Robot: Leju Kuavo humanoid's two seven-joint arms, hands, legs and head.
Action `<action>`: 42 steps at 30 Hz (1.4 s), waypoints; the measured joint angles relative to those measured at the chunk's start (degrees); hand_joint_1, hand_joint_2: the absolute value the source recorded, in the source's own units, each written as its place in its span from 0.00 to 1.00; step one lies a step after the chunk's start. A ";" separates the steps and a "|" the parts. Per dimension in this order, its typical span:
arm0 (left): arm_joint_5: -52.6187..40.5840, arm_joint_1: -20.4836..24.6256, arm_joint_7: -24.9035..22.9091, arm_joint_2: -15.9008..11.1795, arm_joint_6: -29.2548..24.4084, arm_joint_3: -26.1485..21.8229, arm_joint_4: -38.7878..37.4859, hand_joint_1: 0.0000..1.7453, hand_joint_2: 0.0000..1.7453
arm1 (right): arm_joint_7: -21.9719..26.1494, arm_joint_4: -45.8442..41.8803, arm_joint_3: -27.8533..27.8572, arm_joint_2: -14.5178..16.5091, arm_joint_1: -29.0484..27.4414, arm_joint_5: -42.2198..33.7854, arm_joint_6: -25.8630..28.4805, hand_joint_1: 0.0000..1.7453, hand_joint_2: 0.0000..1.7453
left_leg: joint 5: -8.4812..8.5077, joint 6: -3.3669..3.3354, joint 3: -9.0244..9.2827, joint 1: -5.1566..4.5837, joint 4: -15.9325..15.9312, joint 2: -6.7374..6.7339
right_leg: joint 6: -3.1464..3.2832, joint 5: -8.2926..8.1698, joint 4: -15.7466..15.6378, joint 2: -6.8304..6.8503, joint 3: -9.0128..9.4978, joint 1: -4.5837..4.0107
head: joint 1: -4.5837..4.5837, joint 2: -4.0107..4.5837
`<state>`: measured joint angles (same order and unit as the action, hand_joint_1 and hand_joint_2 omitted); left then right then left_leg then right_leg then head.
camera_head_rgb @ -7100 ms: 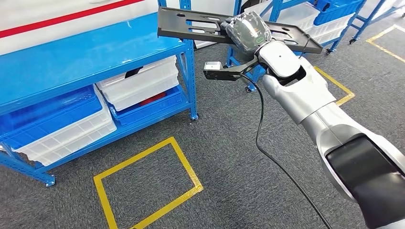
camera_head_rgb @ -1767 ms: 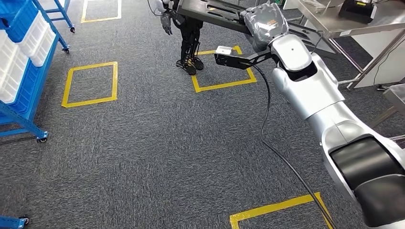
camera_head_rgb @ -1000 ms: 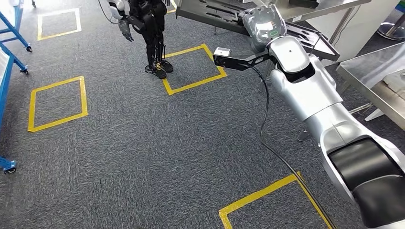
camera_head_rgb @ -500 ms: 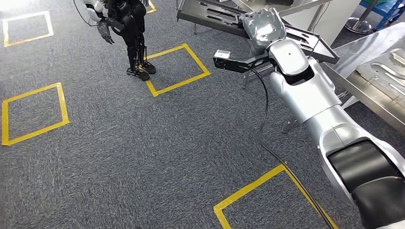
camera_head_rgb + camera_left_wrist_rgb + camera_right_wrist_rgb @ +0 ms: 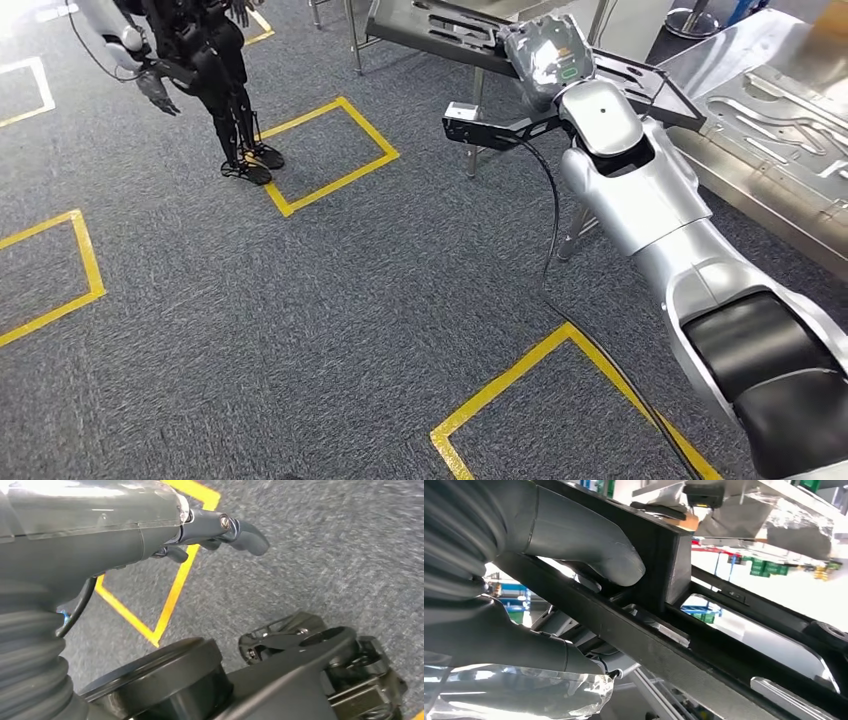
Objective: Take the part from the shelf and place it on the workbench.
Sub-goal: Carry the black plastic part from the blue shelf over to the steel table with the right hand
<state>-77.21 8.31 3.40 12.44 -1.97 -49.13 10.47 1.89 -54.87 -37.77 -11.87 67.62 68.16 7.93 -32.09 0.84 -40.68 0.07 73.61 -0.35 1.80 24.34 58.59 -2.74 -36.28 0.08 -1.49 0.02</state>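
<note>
We've got the flat black slotted metal part [image 5: 440, 30] clamped in our right hand [image 5: 545, 52], off the shelf; placing on the shiny steel workbench [image 5: 790, 150] remains.

I find no legible text, label, brand or number in any view. The small green mark on the back of the right robot hand [image 5: 545, 58] is too small for me to read.

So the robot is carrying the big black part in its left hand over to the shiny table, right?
Not quite. The right hand holds the black part, as the head view shows, and the right wrist view shows its thumb clamped on it. The shiny table is just ahead.
</note>
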 joint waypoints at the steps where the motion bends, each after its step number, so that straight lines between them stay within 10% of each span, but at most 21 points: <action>1: -0.02 -0.03 0.03 -0.01 -0.01 -0.01 0.00 0.00 1.00 | 0.00 0.01 0.00 0.08 0.02 0.03 0.01 1.00 1.00 | 2.31 -0.42 1.53 -0.10 -3.71 0.51 | 0.00 0.00 0.02 -0.58 0.03 -0.04 | 0.00 0.00; 4: -0.04 -0.27 0.05 -0.19 0.01 -0.02 0.00 0.00 1.00 | -0.06 0.11 0.00 0.17 0.03 0.11 0.02 1.00 1.00 | 6.64 -1.63 6.29 -0.39 -14.46 3.63 | -0.38 -0.18 0.00 -2.02 -0.19 0.21 | -0.01 0.00; 7: -0.09 -0.32 0.15 -0.27 0.06 -0.04 0.00 0.00 1.00 | -0.12 0.26 0.06 0.13 -0.25 0.17 0.00 1.00 1.00 | 6.95 -2.00 7.19 -0.41 -16.49 3.29 | -1.45 -0.64 -0.33 -3.32 -0.65 0.65 | -0.01 0.00; 10: -0.12 -0.15 0.19 -0.21 0.12 -0.07 0.00 0.00 1.00 | -0.16 0.29 0.29 -0.08 0.02 0.23 0.02 1.00 1.00 | 8.10 -2.54 7.96 -0.05 -18.69 1.48 | -2.16 1.82 2.91 -0.78 -2.32 0.25 | 0.00 0.00; 13: -0.13 -0.14 0.19 -0.14 0.23 -0.07 0.00 0.00 1.00 | -0.16 0.44 0.33 -0.08 0.02 0.32 0.01 1.00 1.00 | 8.17 -2.62 8.05 -0.12 -18.89 -0.10 | -2.83 6.67 13.35 1.89 -6.97 0.59 | 0.01 0.00; 15: -0.17 -0.21 0.18 -0.11 0.31 -0.08 0.00 0.00 1.00 | -0.16 0.54 0.33 -0.12 -0.20 0.32 -0.02 1.00 1.00 | 7.85 -2.37 8.02 0.05 -18.46 -1.10 | -3.39 5.87 14.12 2.38 -7.18 1.04 | 0.00 0.00; 18: -0.31 -0.18 0.19 -0.07 0.57 -0.08 0.01 0.00 1.00 | -0.13 0.56 0.39 -0.13 0.07 0.31 -0.01 1.00 1.00 | 6.81 -1.56 7.87 0.17 -17.11 -2.39 | -3.86 1.10 3.45 4.54 -1.53 1.25 | -0.01 0.00; 24: -0.38 -0.20 0.26 -0.30 1.02 -0.08 0.02 0.00 1.00 | -0.02 0.55 0.55 -0.62 0.43 0.19 -0.36 1.00 1.00 | 4.75 0.17 7.20 0.19 -14.79 -3.10 | -1.67 0.29 -0.19 3.65 0.04 0.81 | -0.01 0.00; 29: -0.38 -0.21 0.18 -0.44 0.98 -0.10 0.02 0.00 1.00 | 0.01 0.53 0.59 -0.69 0.35 0.15 -0.77 1.00 1.00 | -1.92 0.58 -0.24 0.46 1.10 -0.23 | -0.87 0.24 -0.20 1.33 0.17 0.70 | -0.01 0.00; 34: -0.45 -0.23 -0.01 -0.64 0.97 -0.11 0.02 0.00 1.00 | -0.02 0.54 0.59 -0.70 0.29 0.16 -0.87 1.00 1.00 | 6.13 -0.78 5.52 0.37 -12.84 2.19 | -1.16 0.22 0.01 -1.44 0.05 0.62 | -0.01 0.00; 37: -0.45 -0.29 -0.03 -0.68 0.98 -0.11 0.02 0.00 1.00 | -0.17 0.55 0.60 -0.76 0.07 0.20 -0.83 1.00 1.00 | 6.40 -1.11 6.61 0.15 -15.63 2.49 | -2.24 -0.29 -0.26 -2.77 -0.49 0.96 | -0.01 0.00; 40: -0.42 -0.17 -0.01 -0.60 0.98 -0.13 0.02 0.00 1.00 | -0.35 0.55 0.63 -1.04 0.06 0.39 -0.71 1.00 1.00 | 7.26 -2.09 7.04 0.37 -16.97 1.10 | -2.97 1.45 2.04 -0.99 -1.73 0.85 | 0.01 0.00; 42: -0.38 -0.14 0.02 -0.55 1.00 -0.13 0.02 0.00 1.00 | -0.41 0.55 0.63 -1.08 0.08 0.49 -0.62 1.00 1.00 | 7.53 -2.48 7.17 0.37 -17.38 0.32 | -3.12 5.08 8.93 1.35 -4.81 0.72 | 0.01 0.00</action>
<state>-77.59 8.16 3.42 11.89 -0.97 -49.27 10.49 1.48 -54.31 -37.14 -12.95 67.70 68.64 7.31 -24.57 -1.64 -33.51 0.44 56.22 -0.04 -1.33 29.43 67.52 -1.40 -41.10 0.80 -1.48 0.02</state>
